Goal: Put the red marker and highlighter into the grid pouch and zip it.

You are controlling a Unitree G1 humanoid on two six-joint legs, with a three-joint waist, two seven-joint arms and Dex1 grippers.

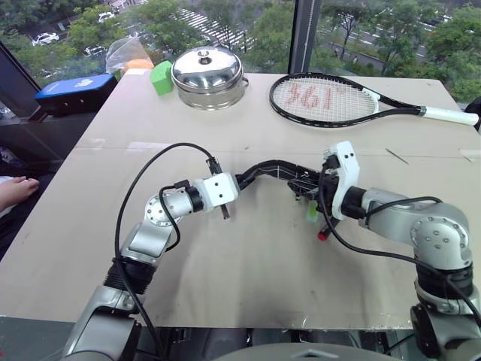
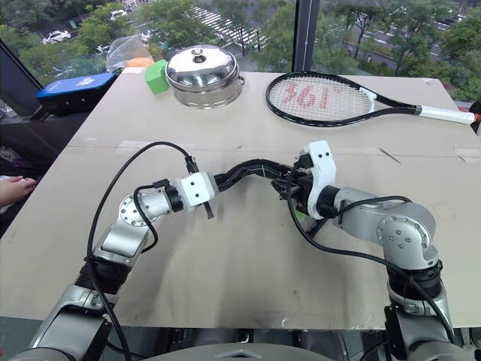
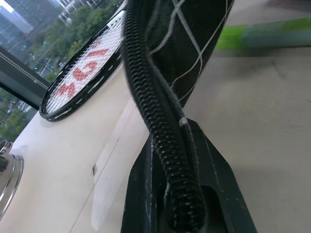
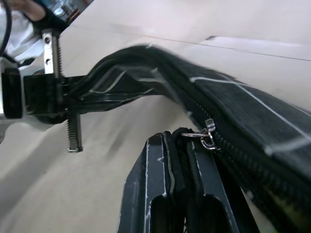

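The grid pouch (image 1: 274,171) hangs stretched between my two grippers a little above the table, zipper edge up. My left gripper (image 1: 237,183) is shut on the pouch's left end, clamping the zipper edge (image 3: 160,121). My right gripper (image 4: 181,141) is shut on the black pull cord, right beside the metal zipper slider (image 4: 208,136) at the pouch's right end. Under my right hand I see the light green highlighter (image 1: 310,213) and the red end of the red marker (image 1: 322,235). The rest of both is hidden, and I cannot tell whether they are in the pouch.
A tennis racket (image 1: 323,100) lies at the back right, and a lidded steel pot (image 1: 207,75) with a green cube (image 1: 161,77) beside it stands at the back left. A blue box (image 1: 75,90) sits off the table's left corner. A person's hand (image 1: 15,189) rests at the left edge.
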